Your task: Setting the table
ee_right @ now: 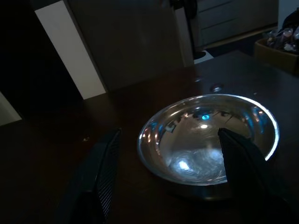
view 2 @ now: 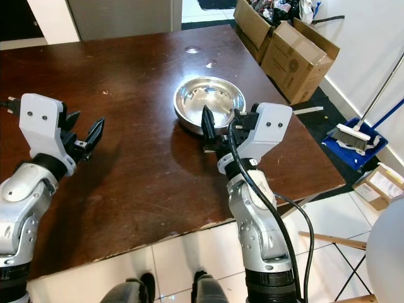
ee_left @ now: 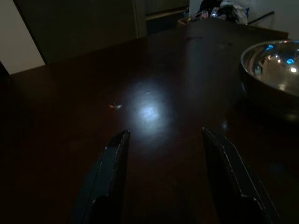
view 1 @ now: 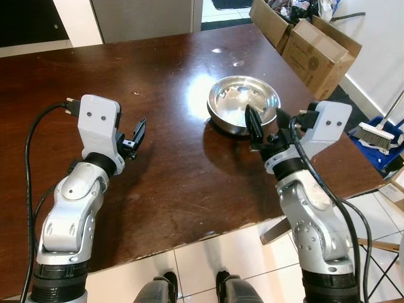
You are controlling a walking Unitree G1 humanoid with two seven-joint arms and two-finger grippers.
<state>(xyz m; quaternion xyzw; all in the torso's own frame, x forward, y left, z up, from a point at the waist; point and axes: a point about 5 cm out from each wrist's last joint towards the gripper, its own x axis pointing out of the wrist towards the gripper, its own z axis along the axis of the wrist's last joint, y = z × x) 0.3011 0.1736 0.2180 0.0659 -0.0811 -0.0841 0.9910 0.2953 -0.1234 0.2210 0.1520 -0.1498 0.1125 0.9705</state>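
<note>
With 1 steel bowl (view 1: pixel 243 102) upright on the dark table (view 1: pixel 158 158), best slide the spread, empty right gripper (view 1: pixel 265 126), just short of its near rim, over that rim before clamping, leaving the splayed, empty left gripper (view 1: pixel 136 136) aside.

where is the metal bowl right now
The metal bowl sits on the dark wooden table, on the robot's right side toward the far edge, just ahead of the right gripper, whose jaws are open toward it.
</note>
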